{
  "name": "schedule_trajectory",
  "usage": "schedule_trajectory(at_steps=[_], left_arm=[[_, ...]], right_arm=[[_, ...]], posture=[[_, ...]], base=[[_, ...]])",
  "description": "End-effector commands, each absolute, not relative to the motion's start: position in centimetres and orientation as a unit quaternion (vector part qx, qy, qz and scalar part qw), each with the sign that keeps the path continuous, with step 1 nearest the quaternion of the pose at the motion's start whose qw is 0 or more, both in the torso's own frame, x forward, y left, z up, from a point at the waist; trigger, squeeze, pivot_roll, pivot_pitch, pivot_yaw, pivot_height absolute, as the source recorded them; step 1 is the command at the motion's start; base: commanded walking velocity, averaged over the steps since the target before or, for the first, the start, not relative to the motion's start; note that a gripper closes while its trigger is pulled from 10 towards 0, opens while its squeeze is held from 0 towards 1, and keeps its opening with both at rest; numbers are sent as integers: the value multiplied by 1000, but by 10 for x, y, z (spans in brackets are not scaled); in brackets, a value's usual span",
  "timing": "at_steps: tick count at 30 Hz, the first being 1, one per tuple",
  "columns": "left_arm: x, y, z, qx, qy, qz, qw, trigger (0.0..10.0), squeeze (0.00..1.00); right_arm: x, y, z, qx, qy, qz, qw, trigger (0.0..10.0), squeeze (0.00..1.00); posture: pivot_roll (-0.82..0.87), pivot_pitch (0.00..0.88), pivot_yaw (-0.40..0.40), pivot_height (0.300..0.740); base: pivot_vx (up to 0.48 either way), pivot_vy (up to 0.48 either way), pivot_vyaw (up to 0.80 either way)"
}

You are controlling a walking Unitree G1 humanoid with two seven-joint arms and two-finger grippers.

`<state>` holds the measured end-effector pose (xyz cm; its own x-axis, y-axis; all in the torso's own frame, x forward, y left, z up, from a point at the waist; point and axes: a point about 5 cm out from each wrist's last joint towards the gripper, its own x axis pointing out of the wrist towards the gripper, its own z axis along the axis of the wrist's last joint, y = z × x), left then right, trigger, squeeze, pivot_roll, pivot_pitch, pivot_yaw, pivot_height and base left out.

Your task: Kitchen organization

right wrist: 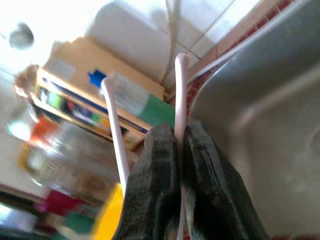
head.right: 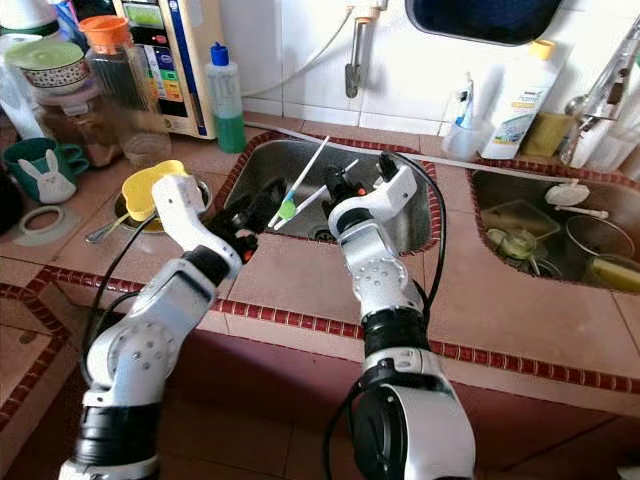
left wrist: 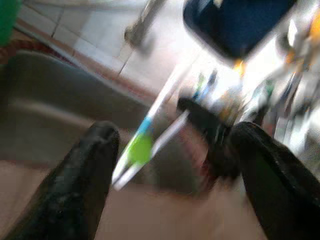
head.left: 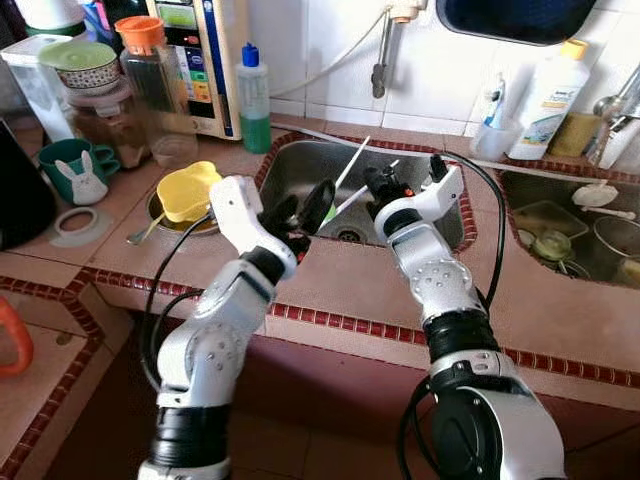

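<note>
Right gripper (head.right: 335, 187) is clamped on one of two sticks (head.right: 300, 180) slanting over the sink (head.right: 400, 225); left gripper (head.right: 262, 208), fingers apart, sits just beside their lower ends.

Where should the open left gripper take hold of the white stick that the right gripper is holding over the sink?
Probably on the bare length of the white stick between the green tip and the right gripper. It slants across the sink with its free end toward the left gripper, which is open, so close across it from that side.
</note>
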<state>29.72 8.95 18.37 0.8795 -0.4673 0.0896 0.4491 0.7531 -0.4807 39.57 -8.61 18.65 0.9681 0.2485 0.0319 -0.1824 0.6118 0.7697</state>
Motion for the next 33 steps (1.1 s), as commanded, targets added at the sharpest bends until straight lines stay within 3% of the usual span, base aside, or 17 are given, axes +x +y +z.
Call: schedule_trajectory(at_steps=[1, 2, 6, 8, 10, 11, 12, 16, 18, 33], left_arm=[[291, 94, 177, -206, 27, -253, 945, 10000, 1000], [291, 99, 172, -190, 31, -247, 950, 10000, 1000], [290, 115, 165, -144, 32, -220, 964, 10000, 1000], [291, 120, 164, -127, 27, -210, 969, 10000, 1000], [289, 123, 164, -105, 22, -209, 972, 10000, 1000], [288, 124, 164, -103, 21, -208, 972, 10000, 1000], [287, 124, 163, -102, 20, -208, 973, 10000, 1000], [282, 124, 161, -78, 15, -208, 975, 10000, 1000], [280, 124, 160, -75, 14, -205, 976, 10000, 1000], [276, 127, 154, -58, 10, -196, 979, 10000, 1000]], right_arm=[[401, -88, 197, 351, 15, 140, 926, 0, 0], [402, -89, 198, 311, 9, 150, 938, 0, 0], [404, -93, 197, 168, -5, 174, 970, 1804, 0], [405, -100, 194, 106, -8, 172, 979, 4039, 0], [406, -106, 189, 39, -5, 179, 983, 3922, 0], [406, -107, 188, 22, -2, 181, 983, 5765, 0], [406, -107, 186, -1, -1, 186, 983, 10000, 0], [403, -107, 179, -79, 1, 208, 975, 10000, 0], [401, -107, 173, -125, 5, 217, 968, 10000, 1000], [395, -111, 152, -183, 45, 248, 950, 10000, 1000]], posture=[[134, 13, 0, 740], [140, 14, 0, 740], [150, 14, -1, 740], [150, 14, -1, 740], [150, 15, -1, 740], [150, 15, -1, 740], [152, 13, -1, 740], [157, 12, -2, 740], [163, 9, -2, 740], [164, 0, -8, 740]], base=[[0, 0, 0], [0, 0, 0], [0, 0, 0], [0, 0, 0], [0, 0, 0], [0, 0, 0], [0, 0, 0], [0, 0, 0], [0, 0, 0], [0, 0, 0]])
